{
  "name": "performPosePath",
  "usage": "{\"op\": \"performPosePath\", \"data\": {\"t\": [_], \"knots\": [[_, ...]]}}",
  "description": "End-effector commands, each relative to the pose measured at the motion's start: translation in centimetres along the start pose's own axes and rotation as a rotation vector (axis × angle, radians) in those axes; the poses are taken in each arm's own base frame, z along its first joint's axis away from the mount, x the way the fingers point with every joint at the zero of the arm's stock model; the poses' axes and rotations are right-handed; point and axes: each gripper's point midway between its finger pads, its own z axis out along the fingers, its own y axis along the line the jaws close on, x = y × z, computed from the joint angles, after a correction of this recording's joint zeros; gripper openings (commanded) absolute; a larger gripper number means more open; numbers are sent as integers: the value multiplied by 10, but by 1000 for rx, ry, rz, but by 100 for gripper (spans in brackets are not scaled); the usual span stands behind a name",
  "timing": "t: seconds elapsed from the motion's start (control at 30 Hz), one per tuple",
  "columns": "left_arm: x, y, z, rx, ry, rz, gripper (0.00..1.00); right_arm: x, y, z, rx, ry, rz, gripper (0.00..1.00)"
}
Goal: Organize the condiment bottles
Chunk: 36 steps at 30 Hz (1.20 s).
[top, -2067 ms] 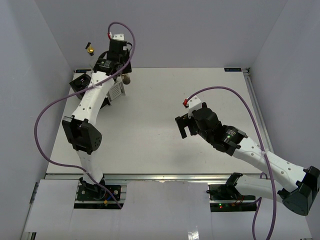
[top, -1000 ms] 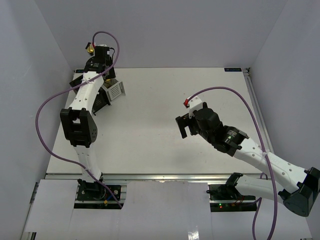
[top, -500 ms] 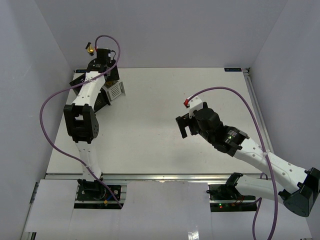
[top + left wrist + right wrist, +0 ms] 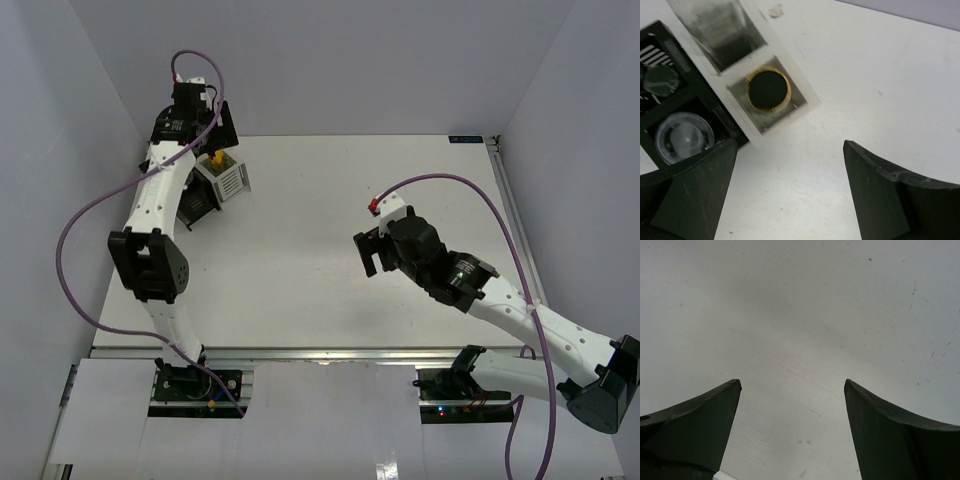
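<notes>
A slim bottle with a black cap and yellow contents (image 4: 768,89) stands in one slot of the white rack (image 4: 807,97); it shows as a yellow spot in the top view (image 4: 212,158). A round, pale, shiny bottle top (image 4: 684,137) sits in a slot of the black rack (image 4: 715,120), with another blurred top (image 4: 660,80) behind it. My left gripper (image 4: 790,200) is open and empty, above the table beside the racks, and shows at the back left (image 4: 215,135). My right gripper (image 4: 790,430) is open and empty over bare table (image 4: 368,250). The gold pourer is hidden.
The white rack (image 4: 228,180) and the black rack (image 4: 195,203) stand together at the table's back left corner. The white rack's other slot (image 4: 722,30) looks blurred and grey. Walls close in the back and both sides.
My left wrist has swung back and to the left, uncovering the white rack and the yellow bottle in it. The gold pourer seen earlier is now behind the arm. The right arm has not moved.
</notes>
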Motion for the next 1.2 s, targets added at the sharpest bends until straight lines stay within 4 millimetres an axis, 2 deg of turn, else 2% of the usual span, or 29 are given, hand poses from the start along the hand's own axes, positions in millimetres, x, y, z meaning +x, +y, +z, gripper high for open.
{"op": "performPosePath", "data": {"t": [0.0,0.03,0.07,0.13,0.2,0.4,0.43,0.47,0.67,1.17], "knots": [[-10,-57,-102,431,-112,-16,98,-30,-9,-12,38,-60,108,90],[4,-67,-110,500,-108,-16,98,-31,-9,-13,37,-59,126,90],[30,-74,-113,550,-75,-16,98,-32,-9,-14,38,-59,148,90],[52,-89,-135,630,-101,3,98,-39,-14,-17,70,-77,216,90],[77,-112,-158,692,-109,60,98,-49,-18,-24,94,-112,328,90],[128,-126,-190,810,-94,52,98,-63,-14,-43,27,-200,431,90],[128,-126,-204,845,-120,48,98,-62,-15,-47,22,-209,436,90],[137,-128,-207,875,-112,39,98,-63,-15,-49,18,-219,442,90],[148,-119,-230,918,-166,27,98,-58,-14,-54,-2,-230,442,90],[168,-106,-225,877,-152,37,98,-49,-9,-40,-1,-201,423,90]]}}
